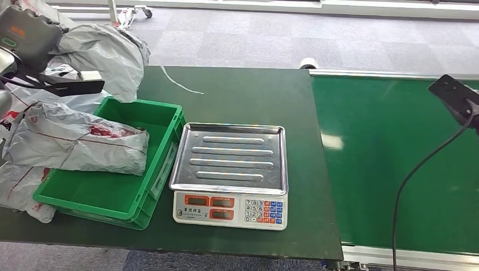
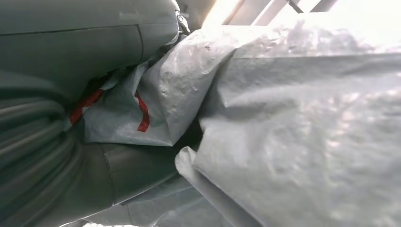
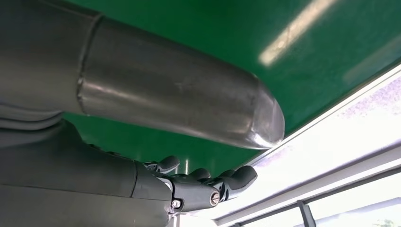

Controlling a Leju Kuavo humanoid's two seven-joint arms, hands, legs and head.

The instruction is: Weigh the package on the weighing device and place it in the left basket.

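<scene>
Our left hand [image 2: 71, 156] holds a grey bag at ten o'clock. Our right hand [image 3: 198, 187] hangs spread and empty. One package [image 1: 76, 141] lies across the basket [image 1: 164, 121]; the scale [image 1: 230, 175] is bare.

Hidden, cropped or unreadable

The left hand [image 2: 71, 94] holds a grey bag [image 2: 302, 132] in its wrist view. The scale [image 1: 229, 209] readouts are too small to read. The package [image 1: 79, 141] hides part of the green basket [image 1: 121, 200] floor, and the right arm [image 1: 454, 93] is cut off at the frame edge — hand unseen there.
</scene>
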